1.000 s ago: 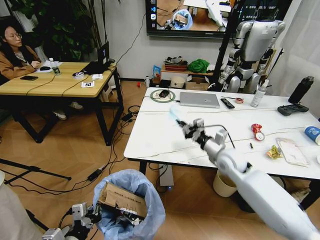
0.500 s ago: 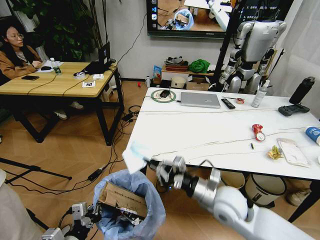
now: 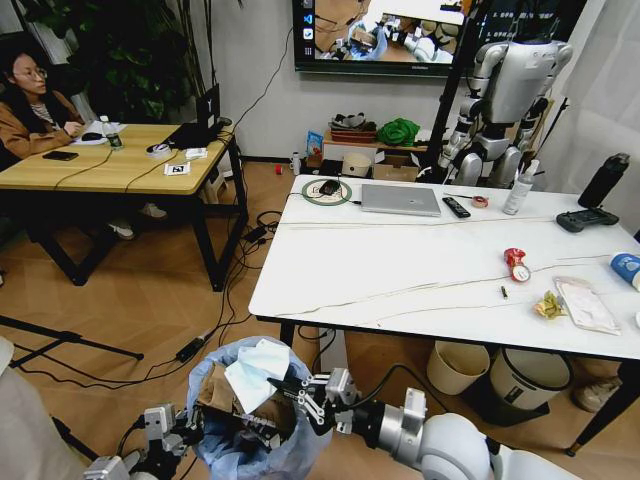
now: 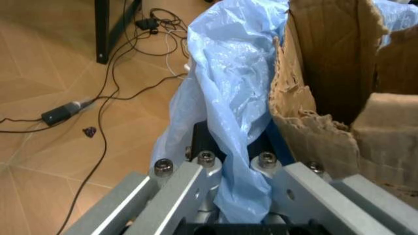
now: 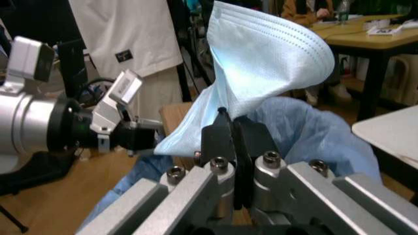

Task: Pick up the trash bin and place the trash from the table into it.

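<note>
The trash bin (image 3: 208, 385), lined with a crinkly light-blue bag, hangs low at the near left, in front of the table (image 3: 400, 260). My left gripper (image 3: 190, 432) is shut on the bag's rim (image 4: 228, 98), next to torn brown cardboard (image 4: 326, 88) inside the bin. My right gripper (image 3: 292, 392) is over the bin's mouth, shut on a pale-blue face mask (image 5: 267, 58) that stands up from its fingers. On the table's right part lie a crushed red can (image 3: 514, 257), a white disc (image 3: 519, 272), a yellow wrapper (image 3: 548, 305), a clear package (image 3: 585, 303) and a blue cup (image 3: 627, 267).
A laptop (image 3: 399, 199), remote (image 3: 455, 207), game controller (image 3: 585, 218) and black bottle (image 3: 605, 180) sit along the table's far side. A cream bin (image 3: 455, 368) and a grey bin (image 3: 525, 378) stand under it. A wooden desk (image 3: 110, 165) stands at the left, with cables on the floor.
My right gripper carried the mask from above the table's middle, down past the near edge, to over the bin's mouth. The left gripper and bin stayed put.
</note>
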